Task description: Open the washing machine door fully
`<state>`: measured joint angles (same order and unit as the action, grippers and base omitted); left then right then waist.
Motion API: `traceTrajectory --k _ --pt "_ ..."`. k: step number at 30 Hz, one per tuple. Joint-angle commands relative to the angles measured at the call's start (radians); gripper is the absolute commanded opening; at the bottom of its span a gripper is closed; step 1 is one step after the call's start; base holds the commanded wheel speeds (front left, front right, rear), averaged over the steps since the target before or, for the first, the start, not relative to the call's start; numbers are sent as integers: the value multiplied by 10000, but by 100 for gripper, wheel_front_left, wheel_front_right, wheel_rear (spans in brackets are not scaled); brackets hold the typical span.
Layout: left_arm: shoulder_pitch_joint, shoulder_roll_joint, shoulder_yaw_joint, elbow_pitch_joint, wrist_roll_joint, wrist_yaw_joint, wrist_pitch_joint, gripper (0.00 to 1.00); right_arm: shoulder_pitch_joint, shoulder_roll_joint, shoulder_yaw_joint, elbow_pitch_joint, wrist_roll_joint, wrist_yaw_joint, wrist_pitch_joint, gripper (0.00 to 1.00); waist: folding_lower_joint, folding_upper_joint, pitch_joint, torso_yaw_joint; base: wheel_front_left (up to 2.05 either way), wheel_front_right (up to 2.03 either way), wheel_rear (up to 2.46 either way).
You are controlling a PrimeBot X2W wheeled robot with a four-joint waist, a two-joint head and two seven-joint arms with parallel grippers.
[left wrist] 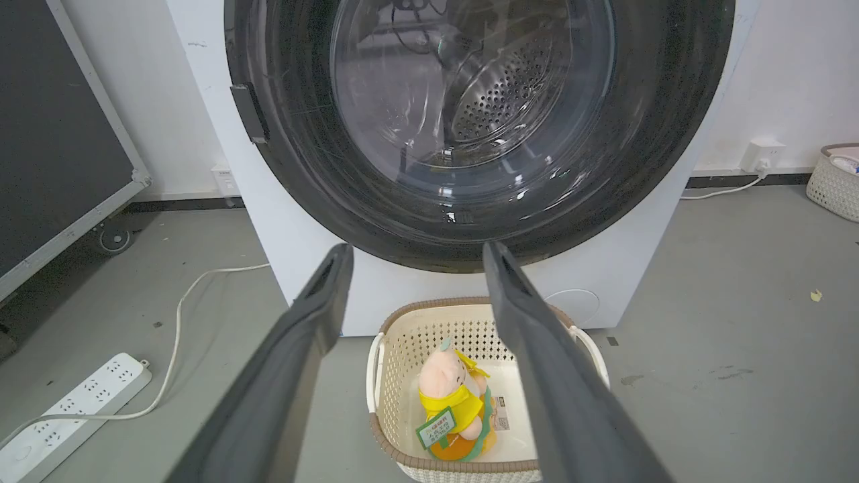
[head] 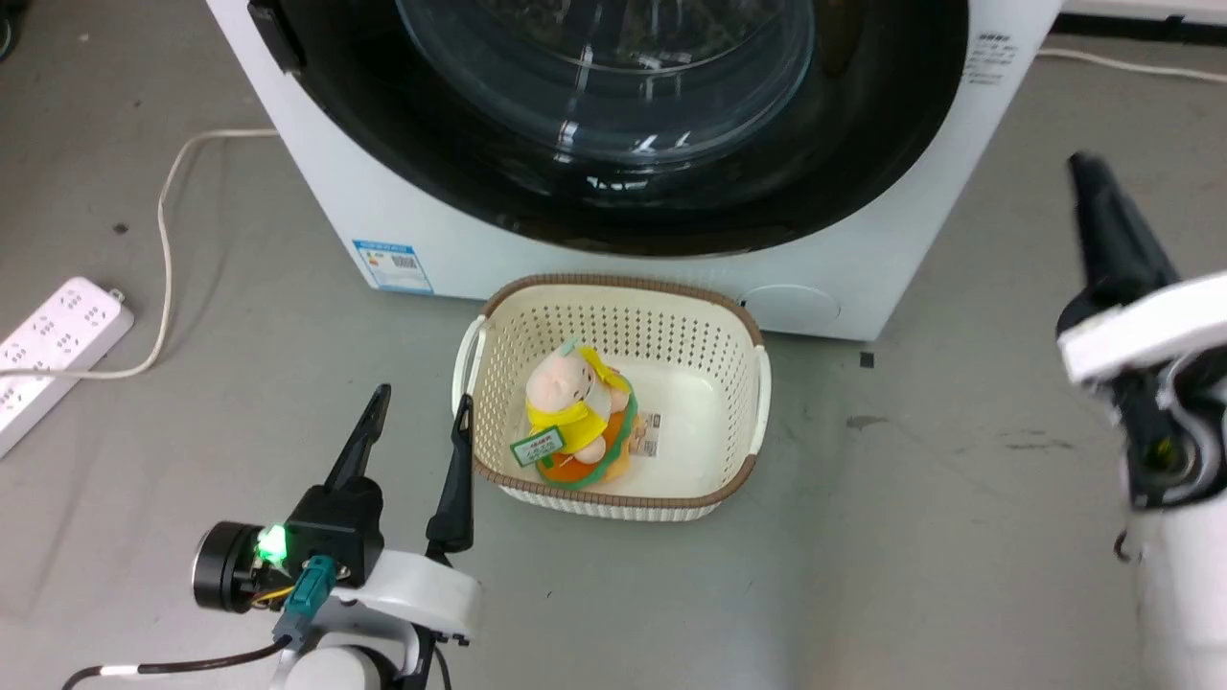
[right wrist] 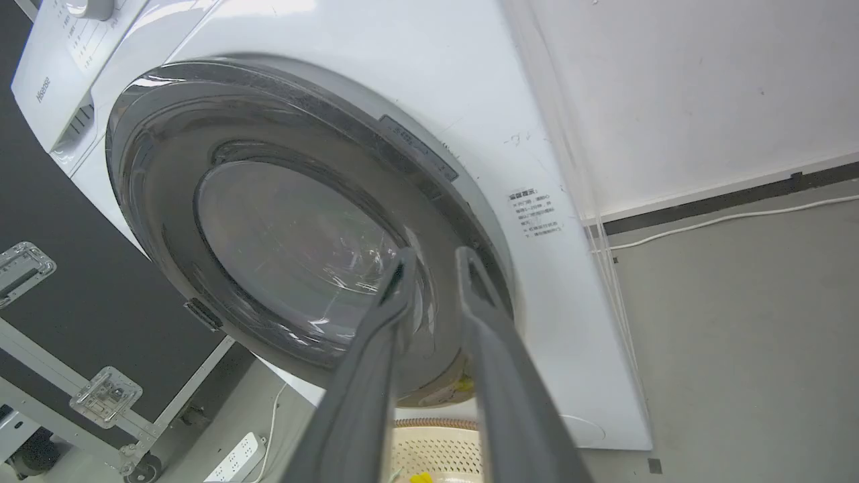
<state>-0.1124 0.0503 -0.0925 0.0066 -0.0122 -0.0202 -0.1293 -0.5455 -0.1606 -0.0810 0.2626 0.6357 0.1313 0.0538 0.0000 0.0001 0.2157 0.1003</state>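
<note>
The white washing machine [head: 537, 240] stands ahead on the floor. Its door [head: 863, 144] is a glossy black ring around a clear glass bowl and lies closed against the front. My left gripper [head: 424, 398] hovers low at the front left, open and empty. In the left wrist view it [left wrist: 417, 249] points at the door [left wrist: 671, 100] over a basket. My right gripper [head: 1088, 168] is raised at the right, off the machine's right corner. In the right wrist view its jaws [right wrist: 435, 255] stand close together with a narrow empty gap, aimed at the door's [right wrist: 154, 201] right side.
A cream basket [head: 613, 283] holding a plush toy [head: 575, 412] sits on the floor right below the door. A white power strip [head: 53, 345] and its cable [head: 168, 240] lie at the left. A dark wheeled panel [left wrist: 60, 134] stands left of the machine.
</note>
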Motion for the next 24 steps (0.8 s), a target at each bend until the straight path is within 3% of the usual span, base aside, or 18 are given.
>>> traceTrajectory --k 1,10,12,24 --pt "-217 21 -83 -34 -61 -1 -115 100 -558 -119 -121 300 345 -2 91 0 0 -1 147 81 0 0 0" --pt "-411 13 -218 -40 -128 -18 -282 100 -2374 -264 -541 2131 1312 -3 831 0 0 -1 628 318 0 0 0" --pt "-509 8 -315 -23 -169 -31 -365 100 -3219 -407 -593 3140 1592 -3 1229 0 0 -1 846 453 0 0 0" --pt "-841 -1 -556 13 -495 -6 -616 100 -5769 -1114 -1034 5760 2593 -4 2030 0 0 -1 1499 879 0 0 0"
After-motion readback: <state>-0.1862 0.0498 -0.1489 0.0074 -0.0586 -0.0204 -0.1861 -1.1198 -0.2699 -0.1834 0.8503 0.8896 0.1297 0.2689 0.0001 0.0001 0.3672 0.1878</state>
